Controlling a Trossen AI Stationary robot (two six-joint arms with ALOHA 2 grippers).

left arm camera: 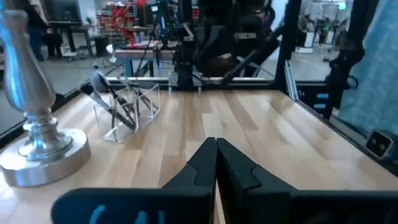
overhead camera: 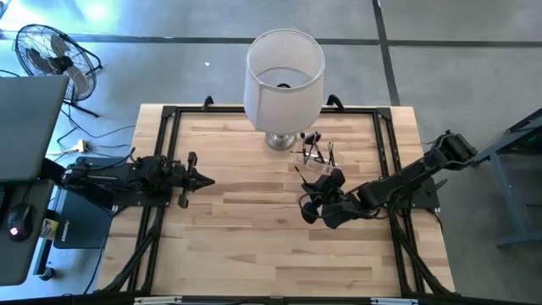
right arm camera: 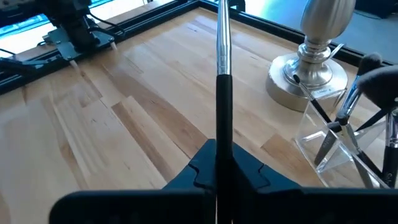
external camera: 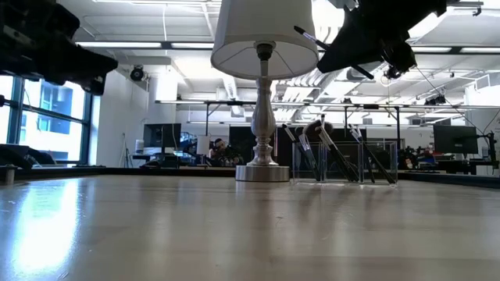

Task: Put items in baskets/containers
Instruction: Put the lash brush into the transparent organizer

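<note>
On the wooden table [overhead camera: 254, 246], the clear plastic holder [overhead camera: 315, 161] with slim makeup brushes [overhead camera: 312, 141] standing in it sits just beside the silver-based white-shaded lamp [overhead camera: 284, 80], toward the right arm's side, near the far edge.

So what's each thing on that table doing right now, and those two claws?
Right gripper: shut on a brush, raised above the table beside the clear holder.
Left gripper: shut, empty, waiting at the table's left side.
Clear holder: upright by the lamp, several brushes leaning inside.
Lamp: upright at the table's far edge.
</note>
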